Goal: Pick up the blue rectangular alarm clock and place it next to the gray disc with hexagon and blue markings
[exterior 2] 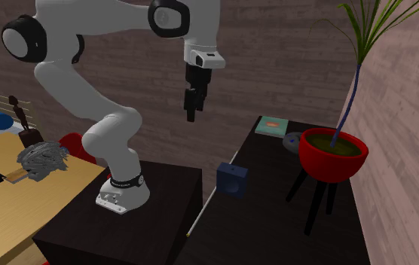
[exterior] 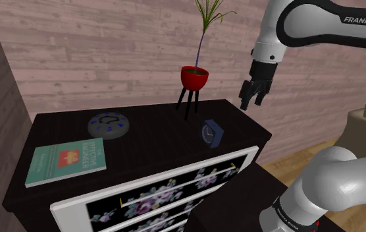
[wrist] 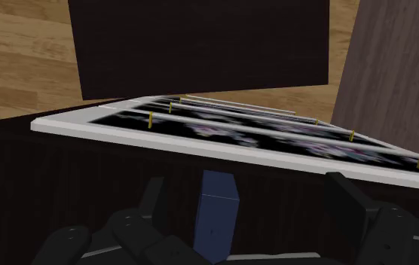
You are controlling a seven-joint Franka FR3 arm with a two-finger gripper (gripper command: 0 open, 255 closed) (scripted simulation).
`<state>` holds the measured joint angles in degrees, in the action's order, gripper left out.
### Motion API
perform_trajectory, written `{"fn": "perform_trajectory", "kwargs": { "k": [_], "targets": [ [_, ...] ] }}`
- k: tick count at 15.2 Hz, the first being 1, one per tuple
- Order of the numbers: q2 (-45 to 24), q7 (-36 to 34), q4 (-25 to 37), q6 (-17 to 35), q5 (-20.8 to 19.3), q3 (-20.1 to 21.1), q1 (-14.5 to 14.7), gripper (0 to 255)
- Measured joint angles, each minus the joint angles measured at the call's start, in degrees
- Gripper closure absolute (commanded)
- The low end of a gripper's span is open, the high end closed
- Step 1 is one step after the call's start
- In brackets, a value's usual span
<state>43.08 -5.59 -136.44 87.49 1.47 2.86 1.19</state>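
The clock [exterior: 211,134] stands upright near the desk's [exterior: 155,146] drawer-side edge, at frame centre. The gripper [exterior: 253,92] hangs above and to its right, fingers apart and empty. The disc [exterior: 108,125] lies farther left.

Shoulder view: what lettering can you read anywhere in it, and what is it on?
"FRANKA EM", cut off at the picture's edge: on the upper link of the white arm.
Green book: white cover lettering, too blurred to read.
Black band on the arm's lower joint: lettering too small to read.
Blue clock: dial marks too small to read.
Gray disc: blue markings, no words.
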Motion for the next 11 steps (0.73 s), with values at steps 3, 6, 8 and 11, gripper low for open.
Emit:
{"fn": "perform_trajectory", "kwargs": {
  "k": [3,6,8,11],
  "targets": [
    [-1.1,0.2,-1.3,2.7,-0.1,-0.1,-0.1,0],
    [-3.8,0.7,-4.0,8.8,-0.5,-0.5,-0.4,0],
    [-7.0,0.7,-4.9,13.5,-0.5,-0.4,-0.5,0],
    [-11.6,1.0,-5.8,20.0,-0.7,-0.6,-0.8,0]
  ]
}}
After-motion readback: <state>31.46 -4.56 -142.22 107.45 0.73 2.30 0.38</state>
